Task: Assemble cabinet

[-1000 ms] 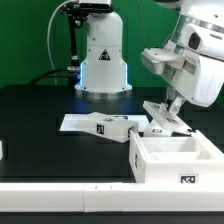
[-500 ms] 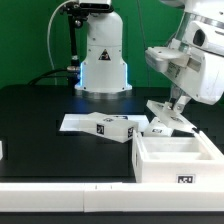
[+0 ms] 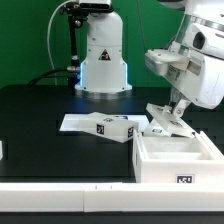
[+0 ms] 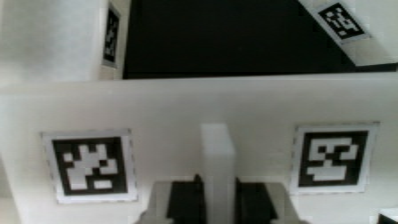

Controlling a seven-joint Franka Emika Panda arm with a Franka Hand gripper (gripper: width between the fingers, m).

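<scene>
The cabinet's white box frame (image 3: 170, 158) lies open-side up at the front of the exterior view's right, with a tag on its front wall. My gripper (image 3: 178, 106) hangs just behind it, shut on a white tagged panel (image 3: 163, 119) that tilts over the frame's far rim. Whether the panel touches the rim I cannot tell. In the wrist view, my gripper (image 4: 217, 196) has its dark fingers (image 4: 178, 200) clamped on a narrow raised rib of the panel (image 4: 196, 115), between two square tags. A smaller white tagged block (image 3: 116, 127) lies to the left of the frame.
The marker board (image 3: 78, 123) lies flat on the black table, under the small block. The white domed robot base (image 3: 102, 55) stands at the back centre. A white strip runs along the table's front edge (image 3: 60, 190).
The gripper and the held panel have shifted slightly toward the exterior view's right, then stayed still. The grip is unchanged.
</scene>
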